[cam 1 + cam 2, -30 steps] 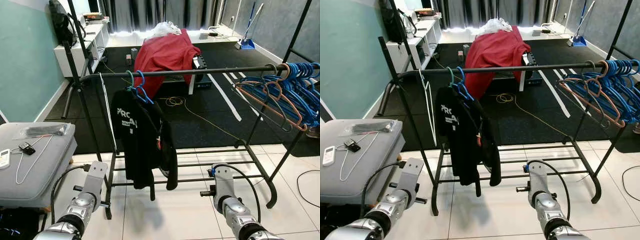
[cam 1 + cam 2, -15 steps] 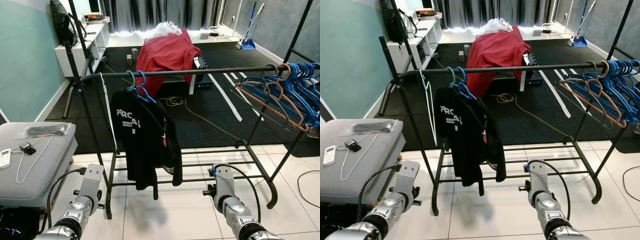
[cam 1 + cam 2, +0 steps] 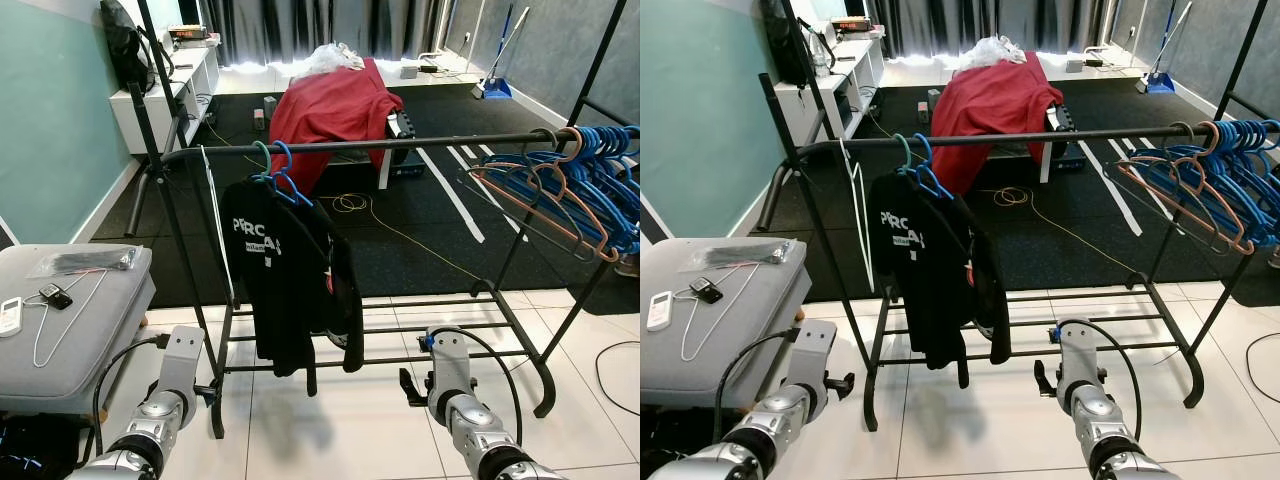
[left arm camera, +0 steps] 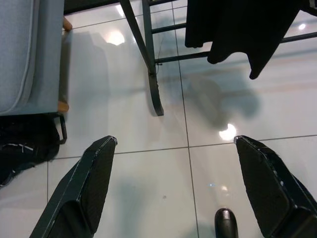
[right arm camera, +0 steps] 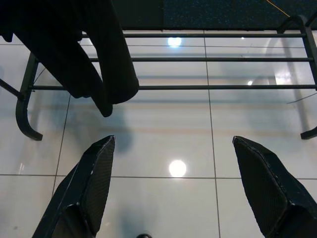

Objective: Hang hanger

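A black clothes rack (image 3: 360, 146) is standing on white tile before the robot. A blue hanger (image 3: 283, 178) is hanging on its top rail towards the left end, carrying a black T-shirt (image 3: 290, 285); a green hook beside it appears to belong to a second hanger, though the shirt is hiding the rest. A thin white wire hanger (image 3: 216, 225) is hanging just left of these. A cluster of blue and salmon hangers (image 3: 570, 190) is crowding the rail's right end.

The left gripper (image 4: 173, 193) is hanging low over the floor, fingers spread wide and carrying nothing. The right gripper (image 5: 173, 191) is doing the same before the rack's lower bars, equally splayed and empty.

A grey cushioned seat (image 3: 80, 330) is standing at the left, bearing a small black device and a looped white cable.
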`<state>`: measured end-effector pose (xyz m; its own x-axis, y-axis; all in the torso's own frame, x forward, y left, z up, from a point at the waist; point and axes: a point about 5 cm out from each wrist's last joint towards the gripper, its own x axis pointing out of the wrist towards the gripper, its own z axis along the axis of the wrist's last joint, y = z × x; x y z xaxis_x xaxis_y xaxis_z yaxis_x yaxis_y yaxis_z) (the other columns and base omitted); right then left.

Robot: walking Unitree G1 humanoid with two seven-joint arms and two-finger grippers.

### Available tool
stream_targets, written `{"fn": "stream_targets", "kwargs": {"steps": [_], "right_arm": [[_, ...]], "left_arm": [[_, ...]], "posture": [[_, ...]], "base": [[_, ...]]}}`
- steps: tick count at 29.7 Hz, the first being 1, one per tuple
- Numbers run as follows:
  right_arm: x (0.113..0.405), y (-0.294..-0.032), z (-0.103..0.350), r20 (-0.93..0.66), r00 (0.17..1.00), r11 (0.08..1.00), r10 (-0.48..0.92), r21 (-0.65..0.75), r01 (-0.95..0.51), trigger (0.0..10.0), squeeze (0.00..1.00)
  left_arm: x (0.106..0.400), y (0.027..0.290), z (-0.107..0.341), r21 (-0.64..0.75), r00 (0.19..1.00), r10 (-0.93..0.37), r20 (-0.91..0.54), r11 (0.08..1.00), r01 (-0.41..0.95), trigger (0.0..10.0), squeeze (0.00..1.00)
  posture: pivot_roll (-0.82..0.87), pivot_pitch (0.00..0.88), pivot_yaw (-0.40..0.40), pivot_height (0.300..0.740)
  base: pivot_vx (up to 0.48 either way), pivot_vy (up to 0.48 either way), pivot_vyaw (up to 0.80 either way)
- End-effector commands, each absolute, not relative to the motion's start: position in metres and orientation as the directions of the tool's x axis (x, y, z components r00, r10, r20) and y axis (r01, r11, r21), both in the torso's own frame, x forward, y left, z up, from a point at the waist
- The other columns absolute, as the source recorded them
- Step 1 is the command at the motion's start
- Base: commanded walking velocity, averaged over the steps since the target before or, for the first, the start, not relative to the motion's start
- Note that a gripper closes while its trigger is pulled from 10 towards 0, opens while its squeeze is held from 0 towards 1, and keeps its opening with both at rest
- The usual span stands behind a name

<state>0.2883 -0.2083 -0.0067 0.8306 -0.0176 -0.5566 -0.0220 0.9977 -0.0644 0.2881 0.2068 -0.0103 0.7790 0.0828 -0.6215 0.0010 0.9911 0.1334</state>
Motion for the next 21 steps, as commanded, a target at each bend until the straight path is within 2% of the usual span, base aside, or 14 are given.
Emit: {"fn": "stream_targets", "kwargs": {"steps": [1,5,8,15,16,19,21], "right_arm": [[0.288,-0.207,-0.007,-0.552,0.834,0.998,-0.010,-0.051,-0.021,10.0,1.00],[0.287,-0.207,-0.008,-0.551,0.834,0.999,-0.009,-0.050,-0.022,10.0,1.00],[0.287,-0.209,-0.007,-0.548,0.836,0.999,-0.006,-0.046,-0.023,10.0,1.00],[0.287,-0.215,-0.006,-0.540,0.841,0.999,-0.033,-0.031,0.018,10.0,1.00],[0.290,-0.219,-0.002,-0.523,0.851,0.999,-0.047,-0.007,0.051,10.0,0.00],[0.297,-0.222,0.006,-0.494,0.868,0.998,-0.054,0.004,0.064,10.0,0.00],[0.318,-0.228,0.033,-0.394,0.918,0.998,-0.051,0.021,0.064,10.0,0.00]], "left_arm": [[0.289,0.207,-0.010,0.137,0.772,0.089,-0.630,0.991,-0.003,10.0,1.00],[0.295,0.196,-0.006,0.131,0.776,0.080,-0.625,0.991,0.003,10.0,1.00],[0.308,0.177,0.003,0.111,0.793,0.063,-0.607,0.994,0.007,10.0,1.00],[0.319,0.172,0.014,0.070,0.820,0.078,-0.567,0.996,-0.047,10.0,1.00],[0.325,0.170,0.021,0.001,0.842,0.067,-0.536,0.997,-0.079,10.0,0.00],[0.333,0.170,0.031,-0.051,0.863,0.063,-0.501,0.993,-0.103,10.0,0.00],[0.322,0.215,0.032,-0.100,0.904,0.094,-0.417,0.984,-0.148,10.0,0.00]], "posture": [[-0.03,0.003,0.018,0.740],[-0.03,0.002,0.019,0.740],[-0.04,0.002,0.011,0.740],[-0.05,0.004,0.008,0.740],[-0.06,0.012,0.001,0.740],[-0.07,0.015,-0.004,0.740],[-0.07,0.028,-0.015,0.740]], "base": [[0.000,0.000,0.00],[0.000,0.000,0.00],[0.000,0.000,0.00],[0.000,0.000,0.00],[0.000,0.000,0.00],[0.000,0.000,0.00],[0.000,0.000,0.00]]}}
